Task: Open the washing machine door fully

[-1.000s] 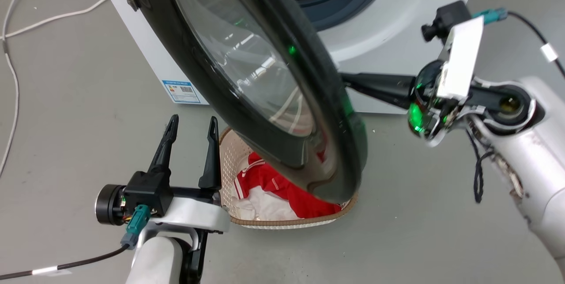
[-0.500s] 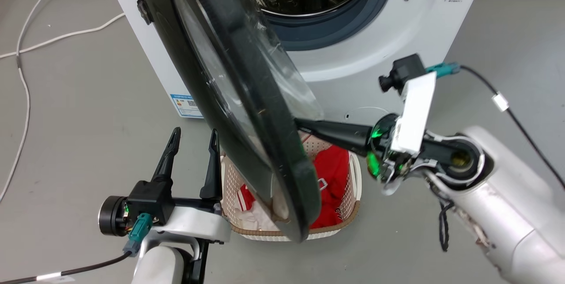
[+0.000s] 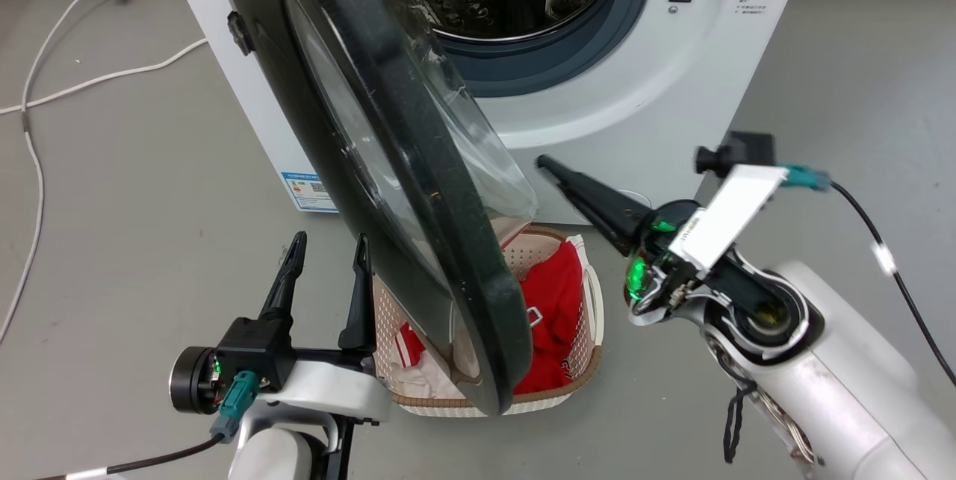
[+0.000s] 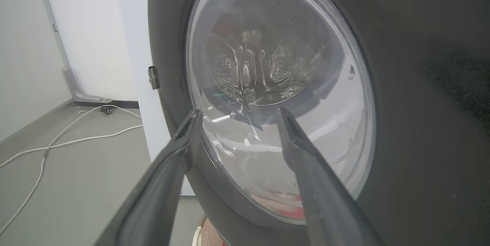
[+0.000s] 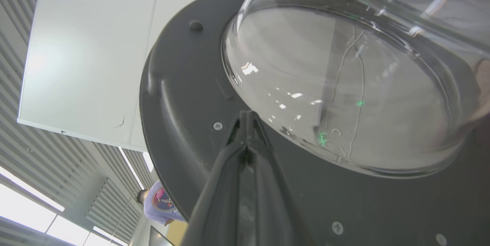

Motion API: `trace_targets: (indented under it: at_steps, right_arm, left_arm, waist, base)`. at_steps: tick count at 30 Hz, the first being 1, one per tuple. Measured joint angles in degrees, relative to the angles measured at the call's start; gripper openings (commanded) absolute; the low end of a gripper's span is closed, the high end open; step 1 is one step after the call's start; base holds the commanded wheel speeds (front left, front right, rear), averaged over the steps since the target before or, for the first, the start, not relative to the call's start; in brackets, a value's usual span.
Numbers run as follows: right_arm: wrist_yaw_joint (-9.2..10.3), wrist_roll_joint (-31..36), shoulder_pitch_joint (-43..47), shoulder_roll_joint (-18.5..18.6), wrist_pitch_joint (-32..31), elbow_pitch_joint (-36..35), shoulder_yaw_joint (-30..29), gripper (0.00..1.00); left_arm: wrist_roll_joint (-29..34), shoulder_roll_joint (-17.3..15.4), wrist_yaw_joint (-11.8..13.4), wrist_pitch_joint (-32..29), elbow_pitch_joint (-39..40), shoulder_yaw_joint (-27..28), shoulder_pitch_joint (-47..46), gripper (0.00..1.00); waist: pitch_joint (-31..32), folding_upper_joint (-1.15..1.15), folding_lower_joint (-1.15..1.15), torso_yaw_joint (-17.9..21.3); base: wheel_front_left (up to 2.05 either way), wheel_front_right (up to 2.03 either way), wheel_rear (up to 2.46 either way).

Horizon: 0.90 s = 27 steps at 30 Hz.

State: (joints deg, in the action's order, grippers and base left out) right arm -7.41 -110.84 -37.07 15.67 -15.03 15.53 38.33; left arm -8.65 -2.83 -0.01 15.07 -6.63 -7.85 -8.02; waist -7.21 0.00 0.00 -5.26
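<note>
Head view: shows the washing machine door hanging roughly half open off the washing machine, seen nearly edge-on, its lower rim above a laundry basket of red and white clothes. On the door's inner side, finds the right gripper with fingers pressed together and clamping nothing, tip close under the glass bowl — no longer touching the door's dark inner face. On the door's outer side, near the rim, finds the left gripper with fingers spread, empty, aimed at the glass from outside. Probably done with this push of the door outward, the right gripper drawing back.

Risks from here: on any new push, slipping of the closed tip along the glossy face onto the bulging glass, losing the push; swinging of the door into the left gripper, standing right in the outward path; catching of the lower rim on the basket — looks close beneath.
</note>
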Motion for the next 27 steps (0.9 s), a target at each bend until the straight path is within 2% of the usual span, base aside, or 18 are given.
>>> trace_targets:
  at_steps: [3,12,18,19,20,21,22,23,27]
  right_arm:
    - [0.00,1.46,3.64,0.34,5.86,-1.60,-3.48,0.00]
    - [0.00,2.49,17.41,3.67,16.15,-9.02,-13.66,0.00]
    - [0.00,7.98,25.75,6.51,24.02,-12.40,-17.86,0.00]
    - [0.00,9.37,26.92,7.00,25.37,-12.41,-18.05,0.02]
    - [0.00,10.50,28.03,7.35,26.47,-12.40,-18.28,0.20]
    - [0.00,11.66,29.02,7.46,27.30,-12.38,-18.48,0.47]
    - [0.00,12.73,29.86,7.43,28.00,-12.34,-18.67,0.63]
    - [0.00,13.63,30.56,7.26,28.63,-12.26,-19.11,0.99]
    - [0.00,21.48,32.53,6.45,29.94,-10.17,-22.05,1.00]
  left_arm:
    - [-0.08,-0.01,0.00,0.00,-0.12,0.07,0.07,1.00]
    - [0.13,0.00,-0.09,0.00,-0.48,0.87,0.88,1.00]
    - [0.36,0.00,-0.09,0.00,-0.38,1.65,1.68,1.00]
    - [0.41,-0.01,-0.09,0.00,-0.40,1.82,1.79,1.00]
    - [0.41,-0.02,-0.09,0.00,-0.37,2.05,1.83,1.00]
    - [0.42,0.00,-0.09,0.00,-0.34,2.18,1.84,1.00]
    - [0.44,0.00,-0.09,0.00,-0.33,2.30,1.88,1.00]
    - [0.49,-0.02,-0.09,0.00,-0.32,2.43,1.92,1.00]
    - [0.85,-0.01,-0.33,0.00,-0.31,2.69,1.94,1.00]
  waist:
    - [0.14,0.00,0.00,0.47]
    - [1.31,0.00,0.00,2.01]
    - [1.79,0.00,0.00,2.81]
    - [1.83,0.00,0.00,2.94]
    - [1.87,0.00,0.00,3.08]
    - [1.92,0.00,0.00,3.20]
    - [1.97,0.00,0.00,3.30]
    - [1.99,0.00,0.00,3.40]
    - [2.05,0.00,0.00,3.61]
  base:
    - [0.00,0.00,0.00]
    - [0.00,0.00,0.00]
    - [0.00,0.00,0.00]
    - [0.00,0.00,0.00]
    - [0.00,0.00,0.00]
    - [0.00,0.00,0.00]
    - [0.00,0.00,0.00]
    - [0.00,0.00,0.00]
    - [0.00,0.00,0.00]
